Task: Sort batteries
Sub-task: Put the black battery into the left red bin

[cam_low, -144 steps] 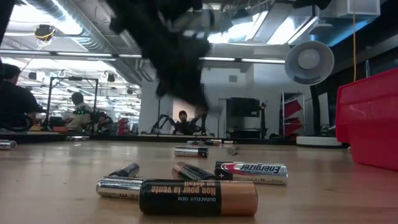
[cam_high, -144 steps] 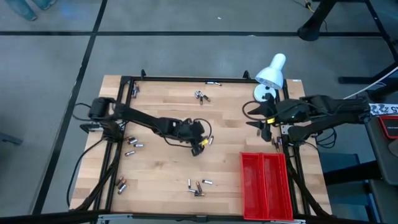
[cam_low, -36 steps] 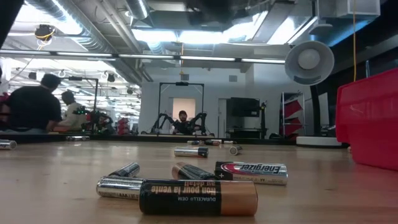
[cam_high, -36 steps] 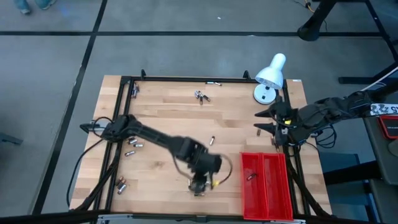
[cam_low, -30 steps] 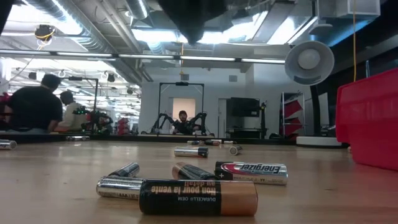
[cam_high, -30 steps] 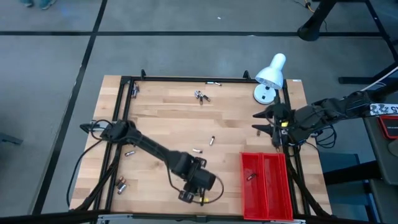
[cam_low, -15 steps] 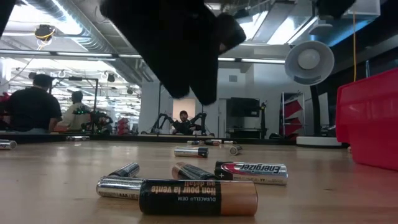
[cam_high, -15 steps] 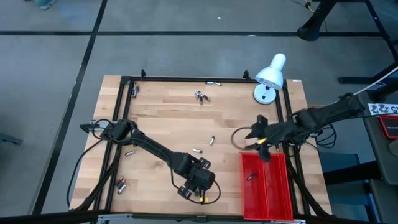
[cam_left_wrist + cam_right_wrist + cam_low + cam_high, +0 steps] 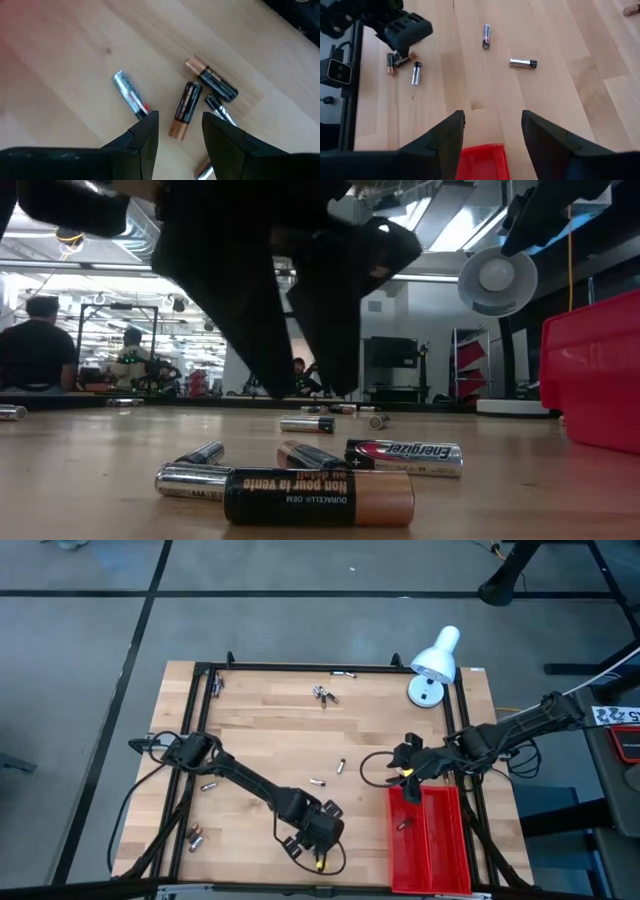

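The left gripper [image 9: 307, 843] has come down over the front batteries [image 9: 186, 108]; the right gripper [image 9: 403, 772] has moved over the red tray [image 9: 440, 840].

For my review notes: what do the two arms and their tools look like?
Both arms are dark, slim and jointed, with thin black cables looping beside them. The left tool and right tool each end in two matte black, blocky fingers; each shows a small yellow spot from above.
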Controlling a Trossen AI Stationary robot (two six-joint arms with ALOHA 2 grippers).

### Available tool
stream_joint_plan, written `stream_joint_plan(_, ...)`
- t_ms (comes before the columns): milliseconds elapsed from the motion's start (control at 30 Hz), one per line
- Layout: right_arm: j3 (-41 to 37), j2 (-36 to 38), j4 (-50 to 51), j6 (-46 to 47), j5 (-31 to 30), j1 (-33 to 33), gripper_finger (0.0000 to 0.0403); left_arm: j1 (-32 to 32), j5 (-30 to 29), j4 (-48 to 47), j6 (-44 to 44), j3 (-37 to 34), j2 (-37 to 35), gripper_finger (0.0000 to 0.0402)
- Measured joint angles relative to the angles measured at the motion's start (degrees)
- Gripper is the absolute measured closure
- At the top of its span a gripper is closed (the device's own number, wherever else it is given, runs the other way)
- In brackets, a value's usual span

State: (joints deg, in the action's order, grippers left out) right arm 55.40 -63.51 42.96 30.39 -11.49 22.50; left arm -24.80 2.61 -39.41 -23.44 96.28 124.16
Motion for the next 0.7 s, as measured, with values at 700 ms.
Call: stream_joint_plan(700,0.0,0.0,-1.39,0.87,-0.78,0.01,0.0204,-0.06,0.15,0.0,-8.74,-0.27,2.05,0.0261)
